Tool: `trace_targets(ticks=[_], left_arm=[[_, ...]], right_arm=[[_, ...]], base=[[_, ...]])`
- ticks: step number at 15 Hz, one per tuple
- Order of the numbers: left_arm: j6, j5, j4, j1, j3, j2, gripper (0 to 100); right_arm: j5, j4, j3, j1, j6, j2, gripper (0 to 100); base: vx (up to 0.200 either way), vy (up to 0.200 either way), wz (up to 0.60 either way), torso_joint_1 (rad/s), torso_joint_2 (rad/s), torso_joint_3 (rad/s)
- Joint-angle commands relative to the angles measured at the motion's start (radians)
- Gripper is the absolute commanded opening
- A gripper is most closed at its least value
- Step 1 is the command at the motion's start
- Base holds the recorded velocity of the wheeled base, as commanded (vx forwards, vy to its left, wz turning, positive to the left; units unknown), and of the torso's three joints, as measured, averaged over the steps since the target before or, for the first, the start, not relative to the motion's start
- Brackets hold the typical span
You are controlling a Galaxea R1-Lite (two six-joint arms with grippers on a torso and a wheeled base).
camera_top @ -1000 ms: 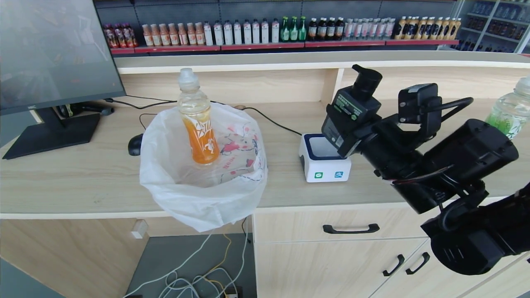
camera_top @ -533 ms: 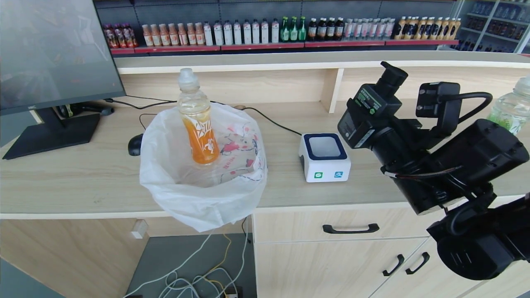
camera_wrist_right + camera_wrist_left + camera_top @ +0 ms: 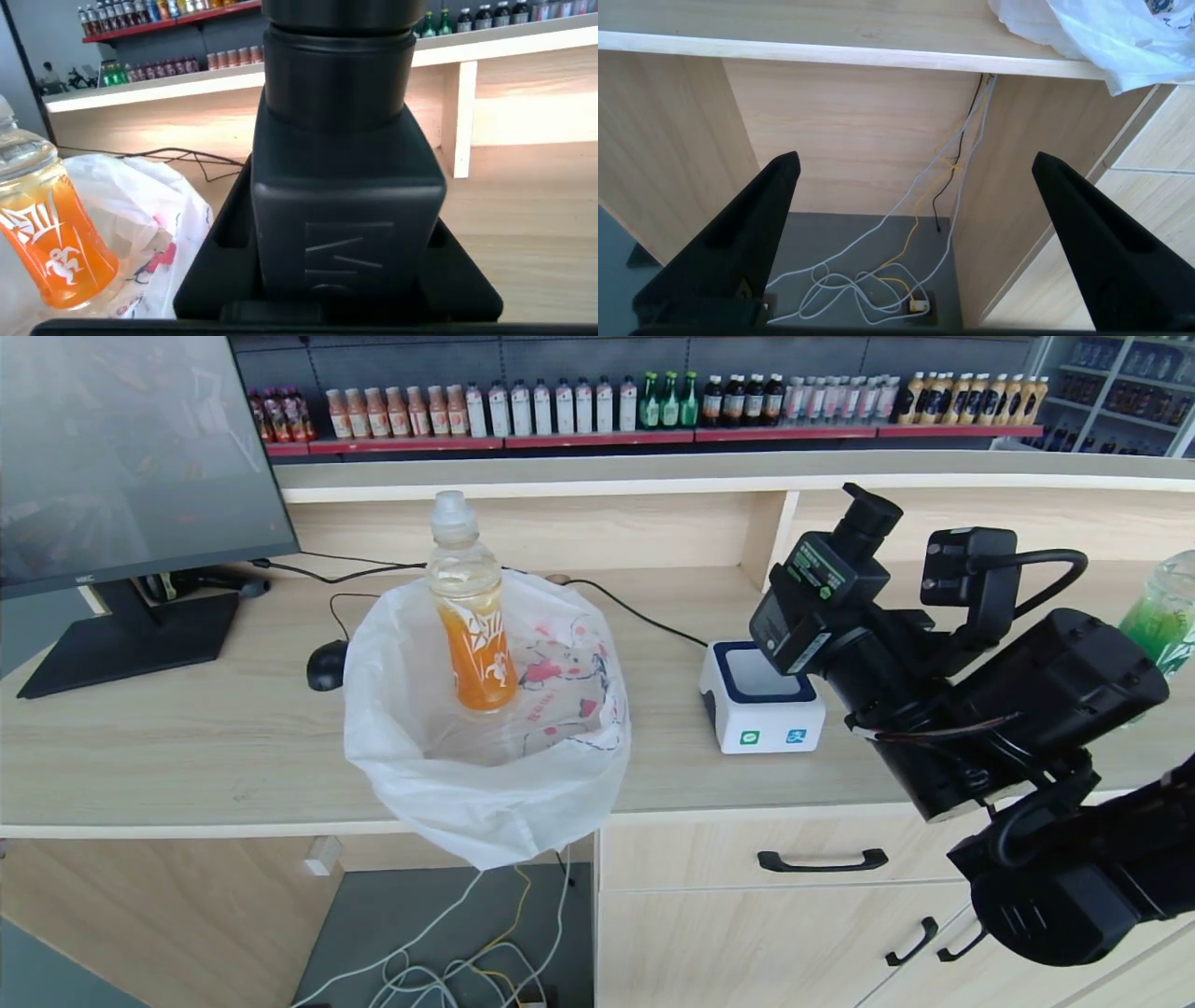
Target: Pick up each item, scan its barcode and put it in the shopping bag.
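My right gripper (image 3: 854,635) is shut on a black bottle (image 3: 815,581) with a black cap and a green-and-white label. It holds the bottle tilted just above the far right corner of the white scanner box (image 3: 761,709). The same black bottle (image 3: 344,187) stands close before the right wrist camera. A white shopping bag (image 3: 485,775) sits on the counter's front edge, with an orange drink bottle (image 3: 471,616) upright inside it. The orange bottle (image 3: 51,233) and bag (image 3: 163,219) lie to the left of the black bottle. My left gripper (image 3: 915,163) is open below the counter, holding nothing.
A green-labelled clear bottle (image 3: 1158,616) stands at the counter's far right. A monitor (image 3: 131,457) and a mouse (image 3: 327,665) are at the left, and cables run behind the bag. Under the counter (image 3: 831,42) hang loose cables (image 3: 906,271). Drawers (image 3: 822,861) are below the scanner.
The head camera has shifted, sliding the whole scene to the right. The right gripper carried the black bottle rightward off the scanner, then back toward it.
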Motion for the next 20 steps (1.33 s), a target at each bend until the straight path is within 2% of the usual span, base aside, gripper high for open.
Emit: trace_targets(ticks=[1, 6, 10, 14, 16, 20], left_arm=[[0.0, 0.0, 0.0, 0.0, -0.001, 0.0, 100], [0.0, 0.0, 0.0, 0.0, 0.001, 0.0, 100], [0.001, 0.0, 0.0, -0.002, -0.001, 0.0, 100], [0.007, -0.002, 0.0, -0.002, -0.001, 0.0, 100], [0.012, -0.002, 0.0, -0.002, -0.001, 0.0, 100], [0.012, -0.002, 0.0, -0.002, 0.001, 0.0, 100]], right_arm=[[-0.001, -0.001, 0.003, -0.001, -0.001, 0.004, 0], [0.001, -0.001, 0.0, 0.016, -0.01, 0.001, 0], [0.004, -0.001, -0.038, 0.017, -0.033, 0.004, 0], [0.088, -0.001, -0.061, 0.045, -0.048, 0.037, 0], [0.102, 0.004, -0.129, 0.042, -0.054, 0.063, 0], [0.104, 0.247, -0.278, 0.007, -0.022, 0.07, 0]], base=[[0.0, 0.2, 0.0, 0.012, 0.0, 0.002], [0.0, 0.2, 0.0, -0.003, 0.0, 0.002], [0.0, 0.0, 0.0, 0.0, 0.0, 0.0], [0.0, 0.0, 0.0, 0.0, 0.0, 0.0], [0.0, 0.0, 0.0, 0.0, 0.0, 0.0], [0.0, 0.0, 0.0, 0.0, 0.0, 0.0]])
